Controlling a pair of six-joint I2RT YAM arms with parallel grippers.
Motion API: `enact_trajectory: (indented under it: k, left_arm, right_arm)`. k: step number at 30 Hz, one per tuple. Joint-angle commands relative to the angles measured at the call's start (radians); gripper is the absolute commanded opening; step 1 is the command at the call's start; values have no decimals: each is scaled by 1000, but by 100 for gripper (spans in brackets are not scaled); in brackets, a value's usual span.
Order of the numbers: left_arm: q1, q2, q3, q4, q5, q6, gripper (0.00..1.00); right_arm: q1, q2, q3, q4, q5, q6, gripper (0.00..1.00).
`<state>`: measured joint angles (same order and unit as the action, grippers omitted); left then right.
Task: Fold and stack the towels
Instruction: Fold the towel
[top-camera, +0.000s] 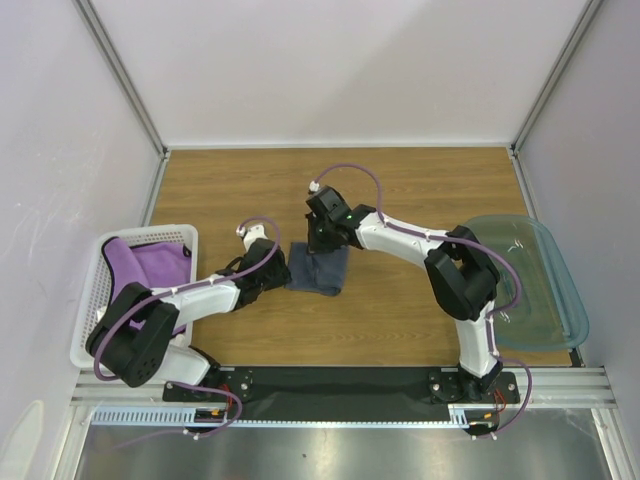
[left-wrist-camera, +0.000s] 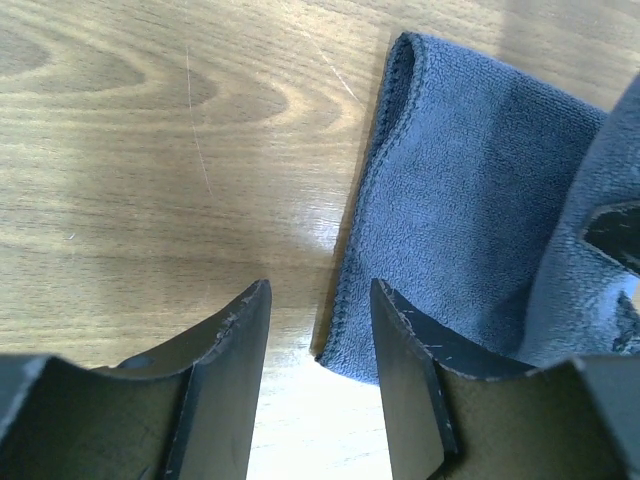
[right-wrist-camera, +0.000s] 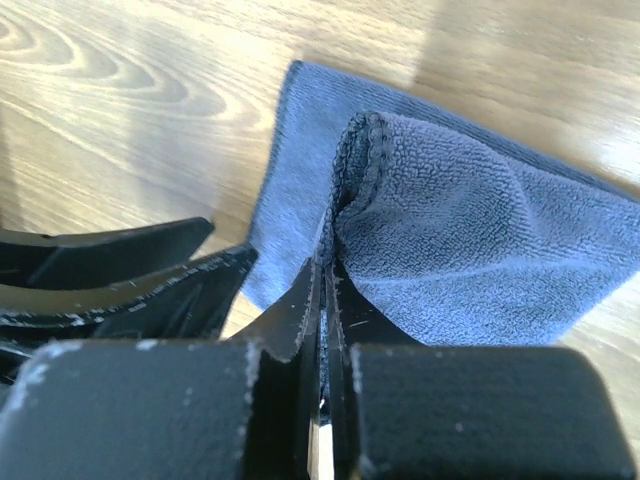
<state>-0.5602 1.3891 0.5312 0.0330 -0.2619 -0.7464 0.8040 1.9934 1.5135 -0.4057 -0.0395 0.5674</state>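
Note:
A small dark navy towel (top-camera: 322, 272) lies on the wooden table, partly lifted at its far edge. My right gripper (right-wrist-camera: 328, 265) is shut on a raised hemmed fold of the navy towel (right-wrist-camera: 480, 230), with cloth pinched between the jaws. My left gripper (left-wrist-camera: 320, 300) stands open just off the left side of the navy towel (left-wrist-camera: 470, 190). The towel's near corner lies at the mouth of the jaws, not pinched. In the top view the left gripper (top-camera: 281, 270) is at the towel's left edge and the right gripper (top-camera: 321, 243) at its far edge. A purple towel (top-camera: 150, 268) lies crumpled in the basket.
A white perforated basket (top-camera: 92, 300) stands at the left edge of the table. A translucent teal bin (top-camera: 545, 285) sits at the right edge. White walls close in the table on three sides. Both arms reach toward the middle, their fingers close together.

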Motion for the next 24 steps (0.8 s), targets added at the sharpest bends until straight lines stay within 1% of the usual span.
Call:
enact_trajectory:
  k: [1,12,16,24]
  left_arm:
    - [8,-13,-17,27,-7,-33,50]
    - [20,-24,-28,16,-19,-34,50]
    - [26,-35,-39,24,-17,-33,50]
    - [40,-21,-42,27,-8,-33,50]
  right_arm:
    - [11,22,62,50,-33,22,0]
    - [21,80,82,39,-39,57,0]
    - [26,93,86,48,-72,55,0]
    - [40,107,106,51,-79,45,0]
